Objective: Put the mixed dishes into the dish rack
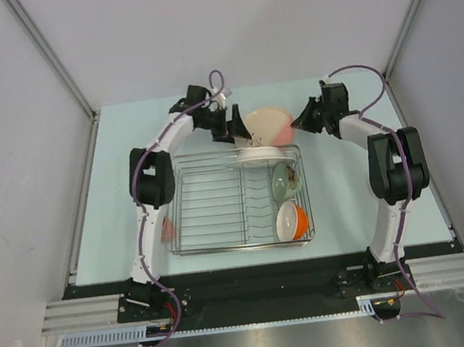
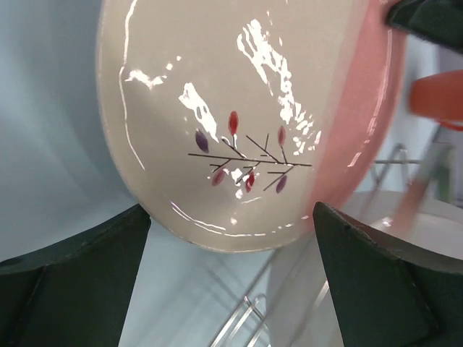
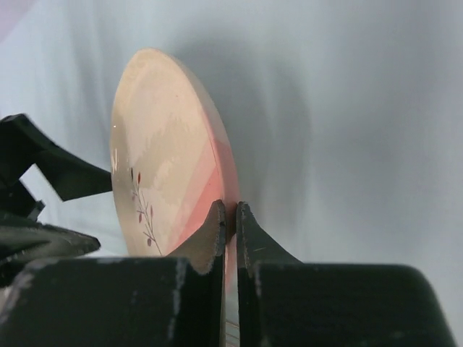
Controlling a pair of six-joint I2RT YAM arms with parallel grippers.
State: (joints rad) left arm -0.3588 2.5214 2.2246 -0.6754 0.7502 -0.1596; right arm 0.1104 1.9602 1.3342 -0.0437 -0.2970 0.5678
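Note:
My right gripper is shut on the pink rim of a pinkish-white plate with a twig pattern. It holds the plate on edge above the far side of the dish rack. My left gripper is open; its fingers stand either side of the plate's lower edge without touching. A second plate leans in the rack's far end. The pale green bowl and orange bowl sit in the rack's right side. The coral-pink cup is left of the rack, partly hidden by my left arm.
The rack's wire prongs show below the held plate in the left wrist view. Grey walls and metal posts close in the pale blue table on three sides. The arm bases stand at the near edge.

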